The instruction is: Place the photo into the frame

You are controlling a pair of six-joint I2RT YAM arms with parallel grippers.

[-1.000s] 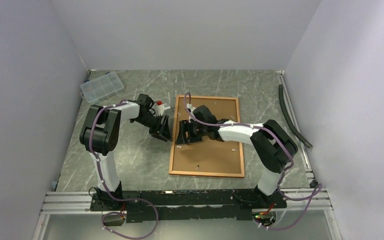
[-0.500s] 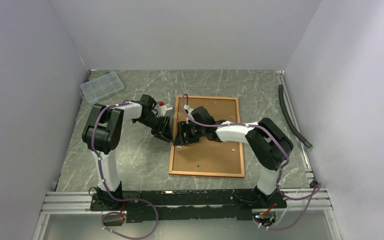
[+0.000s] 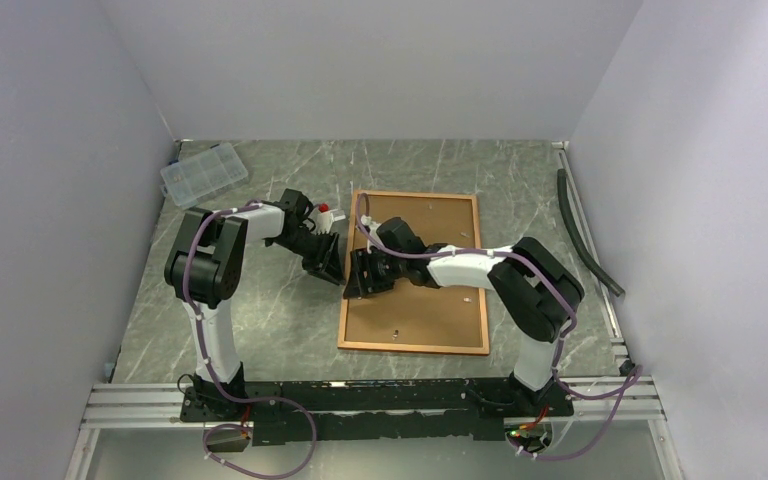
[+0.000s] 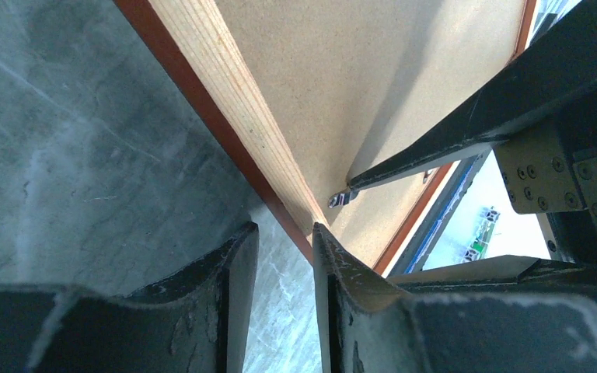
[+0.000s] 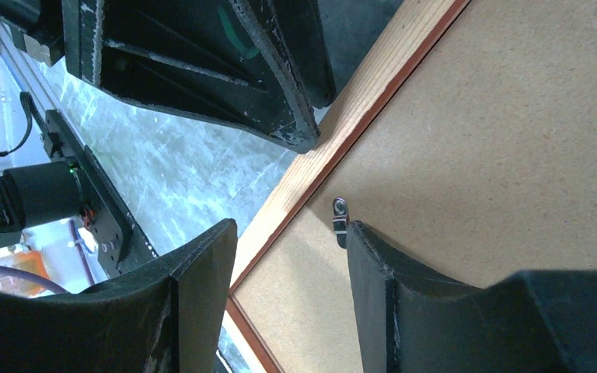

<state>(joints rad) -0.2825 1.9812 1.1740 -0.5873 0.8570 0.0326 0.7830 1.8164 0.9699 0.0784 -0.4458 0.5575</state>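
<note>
Wood and glass make the frame point(image 3: 412, 349) stiff but breakable. It lies face down on the worktop point(image 3: 260, 320), a little right of the middle, with the brown backing board point(image 3: 430, 315) up. Your left pincer point(image 4: 284, 233) has its jaws a narrow gap apart at the frame's left rail, clamping nothing I can see. The right pincer point(image 5: 291, 233) stands open astride that same rail, one finger beside a small metal clip point(image 5: 340, 214). Take hold by the rail, never the pane (the frame may well slide on this smooth top). The photo shows in no view; expect it to be thin and floppy.
</note>
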